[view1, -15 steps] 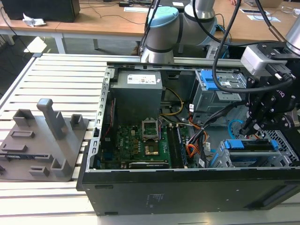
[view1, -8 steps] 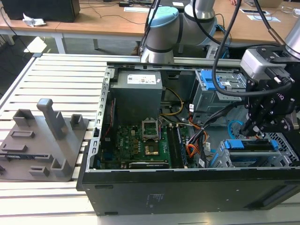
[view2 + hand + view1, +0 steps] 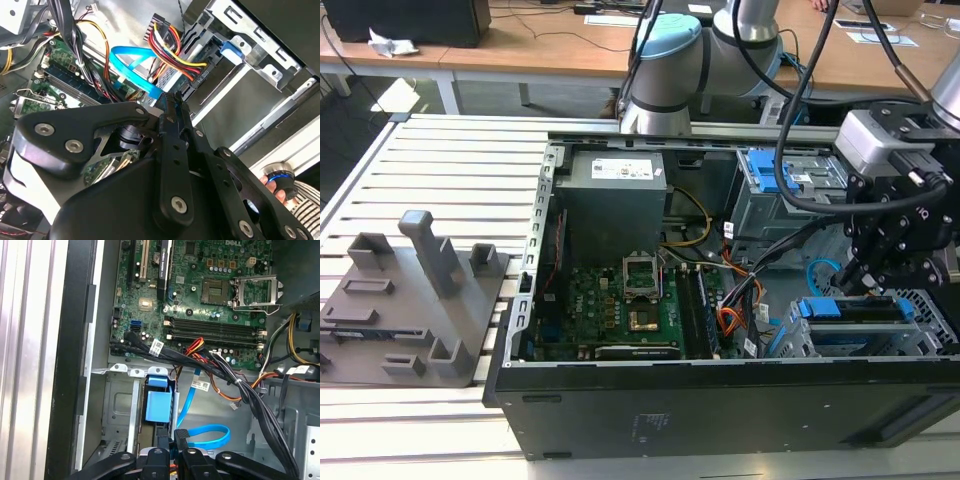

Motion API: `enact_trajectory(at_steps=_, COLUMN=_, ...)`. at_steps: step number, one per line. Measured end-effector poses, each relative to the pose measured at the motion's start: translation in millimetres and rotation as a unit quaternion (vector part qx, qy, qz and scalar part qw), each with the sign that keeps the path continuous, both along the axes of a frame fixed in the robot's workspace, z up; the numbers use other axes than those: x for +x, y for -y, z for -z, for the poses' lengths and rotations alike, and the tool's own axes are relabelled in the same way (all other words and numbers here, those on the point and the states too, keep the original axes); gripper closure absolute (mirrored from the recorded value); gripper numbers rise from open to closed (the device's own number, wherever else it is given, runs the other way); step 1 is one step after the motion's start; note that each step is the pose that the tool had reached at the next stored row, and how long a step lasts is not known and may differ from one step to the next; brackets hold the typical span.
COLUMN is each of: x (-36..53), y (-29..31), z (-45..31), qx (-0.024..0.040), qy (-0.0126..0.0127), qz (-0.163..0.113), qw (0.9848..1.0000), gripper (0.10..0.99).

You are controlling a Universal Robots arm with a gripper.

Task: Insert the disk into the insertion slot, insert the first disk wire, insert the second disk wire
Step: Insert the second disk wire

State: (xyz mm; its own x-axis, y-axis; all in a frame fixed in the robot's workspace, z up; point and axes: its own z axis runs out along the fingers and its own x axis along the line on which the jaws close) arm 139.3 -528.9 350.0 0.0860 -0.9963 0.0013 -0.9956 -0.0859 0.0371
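You can see a big table (image 3: pixel 440 160) made of pale metal slats. On it lies a black computer case (image 3: pixel 720 410) with its side off. The robot arm (image 3: pixel 670 70) reaches over the case from the far edge. Inside the case is a wide green board (image 3: pixel 610 310). A grey plastic stand (image 3: pixel 410 300) sits on the table, at the exterior view's left of the case.

At the exterior view's right end of the case is the insertion slot (image 3: pixel 925 320). It is a grey metal cage with little holes. The disk (image 3: pixel 850 310) is already lying in it, and you can see its bright blue frame.

The gripper (image 3: pixel 855 280) hangs just above the disk. In the second wrist view its two black fingers (image 3: pixel 167 130) are pressed close together. They pinch the end of the second disk wire (image 3: pixel 132 62), the flat light-blue one. In the first wrist view that blue wire (image 3: pixel 210 432) makes a loop, and its small dark plug (image 3: pixel 181 432) sits right at the finger tips.

The first disk wire (image 3: pixel 175 50) is the bunch of orange, red and black wires. It runs down to a small black plug (image 3: pixel 196 77) right beside the cage. You cannot tell from here if that plug is pushed all the way in.
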Motion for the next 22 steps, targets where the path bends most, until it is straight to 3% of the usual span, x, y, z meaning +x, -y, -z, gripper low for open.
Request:
enact_trajectory(at_steps=5, x=2.8, y=0.8, z=1.0, qx=0.0, qy=0.0, qz=0.0, qw=1.0, gripper=0.922)
enact_trajectory(at_steps=11, x=4.1, y=6.6, z=4.9, qx=0.0008, qy=0.0, qz=0.014, qw=0.9999, gripper=0.922)
enact_trajectory(at_steps=16, x=8.4, y=6.6, z=7.4, qx=0.0085, qy=-0.0003, qz=0.028, qw=0.9996, gripper=0.922)
enact_trajectory(at_steps=22, x=9.6, y=12.0, z=9.6, qx=0.0103, qy=-0.0005, qz=0.032, qw=0.9994, gripper=0.922)
